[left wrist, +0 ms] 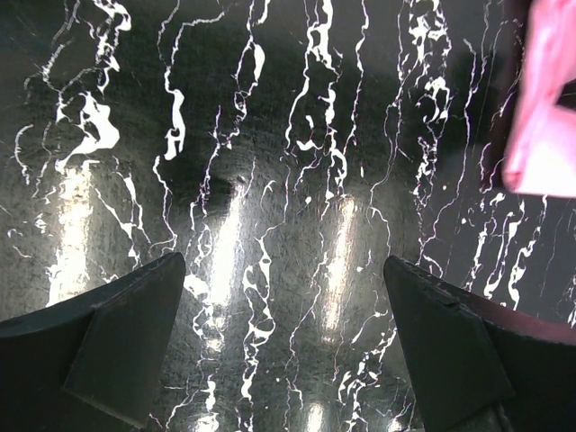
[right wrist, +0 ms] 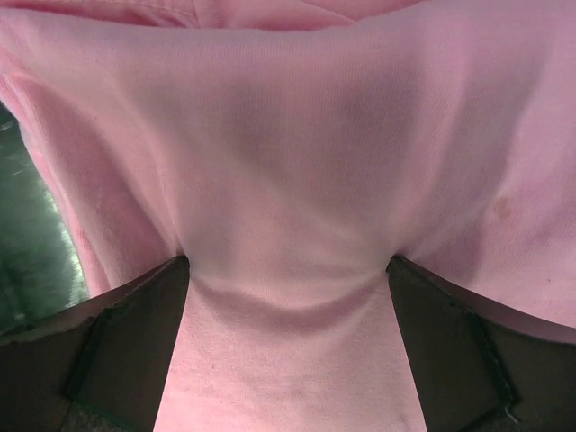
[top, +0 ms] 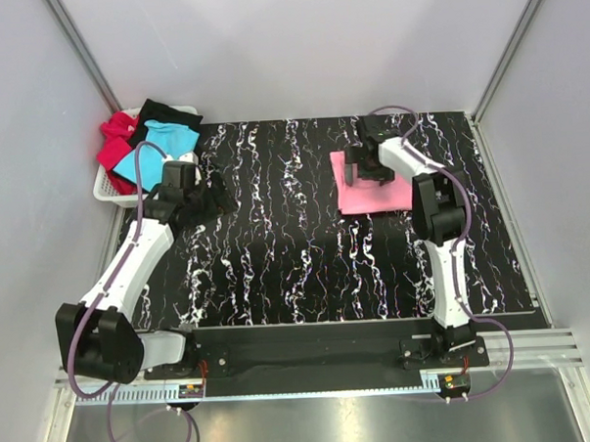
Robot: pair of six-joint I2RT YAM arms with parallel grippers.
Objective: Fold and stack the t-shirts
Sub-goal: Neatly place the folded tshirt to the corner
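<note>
Right hand (right wrist: 288, 270), jaws wide, presses the folded pink t-shirt (right wrist: 297, 135); left hand (left wrist: 283, 261), also open, likely fetches another shirt next.

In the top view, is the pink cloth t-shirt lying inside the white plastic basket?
No, the pink cloth t-shirt lies on the black marbled table, apart from the white plastic basket.

The counter (left wrist: 270, 135) is glossy black with white marble-like veins, smooth enough to mirror the lamps. The pink shirt (right wrist: 288, 180) is soft matt cloth of fine knit, faintly creased; the jaws look like matt black plastic. The basket (top: 105, 192) is white plastic, the shirts (top: 160, 153) in it matt cloth
</note>
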